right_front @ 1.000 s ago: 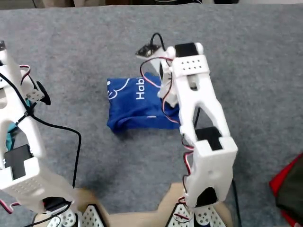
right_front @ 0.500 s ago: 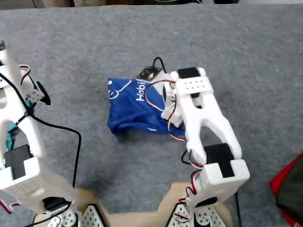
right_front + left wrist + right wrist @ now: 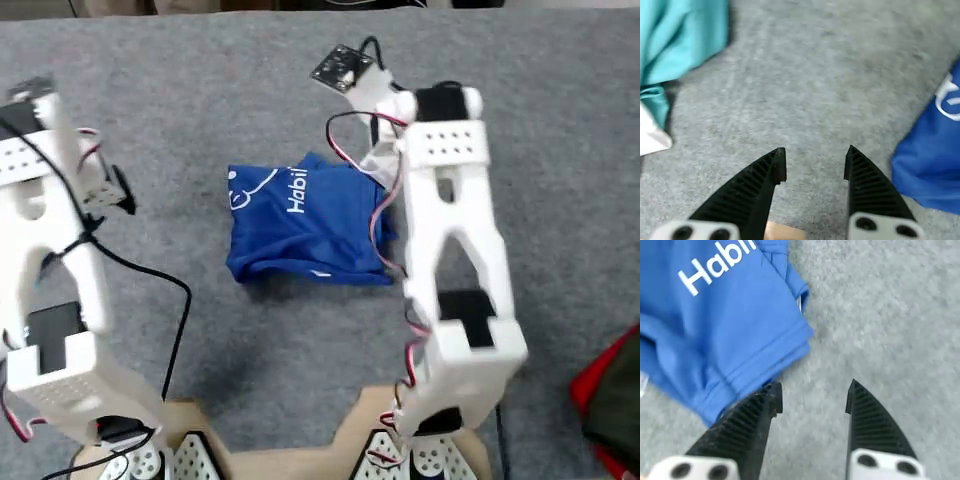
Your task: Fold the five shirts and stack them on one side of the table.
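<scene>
Your grey felt table (image 3: 200,80) carries the roughly folded blue shirt (image 3: 305,225) at its middle, long axis running left to right. The right gripper (image 3: 813,390) hangs just off the shirt's far right corner, spread wide and empty, with the cloth lying to its left. It is your nearer arm. The left gripper (image 3: 815,157), also wide and empty, sits well apart on the left, near a teal shirt (image 3: 680,35).
</scene>
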`<state>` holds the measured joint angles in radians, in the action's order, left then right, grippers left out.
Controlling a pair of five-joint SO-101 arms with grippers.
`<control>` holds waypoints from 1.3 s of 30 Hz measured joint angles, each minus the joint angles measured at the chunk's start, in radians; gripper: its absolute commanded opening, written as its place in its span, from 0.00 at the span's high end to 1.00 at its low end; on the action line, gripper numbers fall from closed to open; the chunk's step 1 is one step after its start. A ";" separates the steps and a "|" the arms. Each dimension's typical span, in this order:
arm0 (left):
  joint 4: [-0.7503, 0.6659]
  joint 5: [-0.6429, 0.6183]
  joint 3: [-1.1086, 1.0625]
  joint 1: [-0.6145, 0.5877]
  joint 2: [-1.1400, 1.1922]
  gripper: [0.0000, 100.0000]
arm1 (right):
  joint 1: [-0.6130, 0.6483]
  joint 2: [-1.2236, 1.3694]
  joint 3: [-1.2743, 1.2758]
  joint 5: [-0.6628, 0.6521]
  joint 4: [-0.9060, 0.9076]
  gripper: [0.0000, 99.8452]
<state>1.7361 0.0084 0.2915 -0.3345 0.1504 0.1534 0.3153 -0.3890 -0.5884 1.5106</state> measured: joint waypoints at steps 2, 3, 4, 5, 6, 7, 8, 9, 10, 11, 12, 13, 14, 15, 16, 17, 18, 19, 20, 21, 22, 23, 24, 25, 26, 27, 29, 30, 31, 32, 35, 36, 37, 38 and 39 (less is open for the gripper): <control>0.000 0.000 0.000 0.028 0.002 0.80 | 0.002 0.110 -0.097 0.028 0.002 0.77; 0.000 0.000 0.000 0.038 0.008 0.80 | -0.002 0.167 -0.150 0.043 0.009 0.77; 0.000 0.000 0.000 0.046 0.012 0.80 | -0.002 0.224 -0.209 0.054 0.021 0.77; 0.000 0.000 0.000 0.051 0.021 0.80 | -0.002 0.279 -0.267 0.066 0.037 0.77; 0.000 0.000 0.000 0.054 0.023 0.80 | -0.002 0.330 -0.328 0.077 0.052 0.77; 0.000 0.000 0.000 0.054 0.023 0.80 | -0.002 0.381 -0.393 0.089 0.072 0.77; 0.000 0.000 0.000 0.054 0.026 0.80 | -0.002 0.425 -0.454 0.098 0.097 0.77; 0.000 -0.002 0.000 0.054 0.031 0.80 | -0.002 0.471 -0.520 0.107 0.124 0.77; 0.000 -0.002 0.000 0.054 0.037 0.80 | -0.002 0.516 -0.586 0.117 0.152 0.77; 0.000 0.000 0.000 0.054 0.043 0.80 | -0.002 0.559 -0.649 0.126 0.181 0.77; 0.000 0.000 0.000 0.054 0.046 0.80 | -0.002 0.595 -0.707 0.133 0.209 0.77; 0.000 0.000 0.000 0.054 0.051 0.80 | -0.002 0.634 -0.761 0.141 0.235 0.77; 0.000 -0.002 0.000 0.054 0.057 0.80 | -0.002 0.667 -0.806 0.149 0.247 0.78; 0.000 -0.002 0.000 0.054 0.063 0.80 | 0.002 0.690 -0.829 0.158 0.252 0.78; 0.000 0.000 0.000 0.054 0.069 0.80 | 0.005 0.701 -0.836 0.166 0.256 0.78; -0.002 0.000 0.000 0.054 0.072 0.80 | 0.008 0.706 -0.838 0.170 0.258 0.78; -0.002 0.000 0.000 0.054 0.080 0.80 | 0.011 0.707 -0.839 0.170 0.258 0.78; -0.002 -0.002 0.000 0.054 0.083 0.80 | 0.015 0.707 -0.839 0.173 0.258 0.78; -0.002 -0.002 0.000 0.054 0.089 0.80 | 0.021 0.709 -0.839 0.173 0.258 0.78; -0.003 0.000 0.000 0.054 0.092 0.80 | 0.029 0.713 -0.839 0.173 0.258 0.78; -0.003 0.000 0.000 0.054 0.092 0.80 | 0.035 0.713 -0.839 0.180 0.258 0.78; -0.003 0.000 0.000 0.054 0.092 0.80 | 0.038 0.715 -0.839 0.187 0.258 0.78; -0.003 0.000 0.000 0.054 0.092 0.80 | 0.038 0.715 -0.839 0.196 0.258 0.78; -0.003 0.000 0.000 0.054 0.094 0.80 | 0.038 0.715 -0.836 0.204 0.258 0.78; -0.003 0.000 0.000 0.054 0.095 0.80 | 0.037 0.715 -0.830 0.213 0.258 0.78; -0.003 0.000 0.000 0.054 0.095 0.80 | 0.037 0.715 -0.818 0.221 0.258 0.78; -0.003 0.000 0.000 0.054 0.095 0.80 | 0.037 0.715 -0.792 0.239 0.258 0.78; -0.003 0.000 0.000 0.054 0.095 0.80 | 0.037 0.715 -0.781 0.247 0.258 0.78; -0.003 0.000 0.000 0.054 0.095 0.80 | 0.037 0.715 -0.772 0.255 0.258 0.78; -0.003 0.000 0.000 0.054 0.095 0.80 | 0.037 0.715 -0.761 0.255 0.258 0.78; -0.003 0.000 0.000 0.054 0.095 0.80 | 0.029 0.715 -0.744 0.255 0.258 0.78; -0.003 0.000 0.000 0.054 0.095 0.80 | 0.029 0.715 -0.738 0.256 0.258 0.78; -0.003 0.000 0.000 0.054 0.095 0.80 | 0.029 0.715 -0.736 0.256 0.258 0.78; -0.003 0.000 0.000 0.054 0.095 0.80 | 0.029 0.720 -0.733 0.256 0.258 0.78; -0.003 0.000 0.000 0.054 0.095 0.80 | 0.029 0.726 -0.733 0.256 0.258 0.78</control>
<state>1.7331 0.0084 0.2915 -0.2808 0.2455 0.1826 1.0411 -1.1224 -0.3322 1.7683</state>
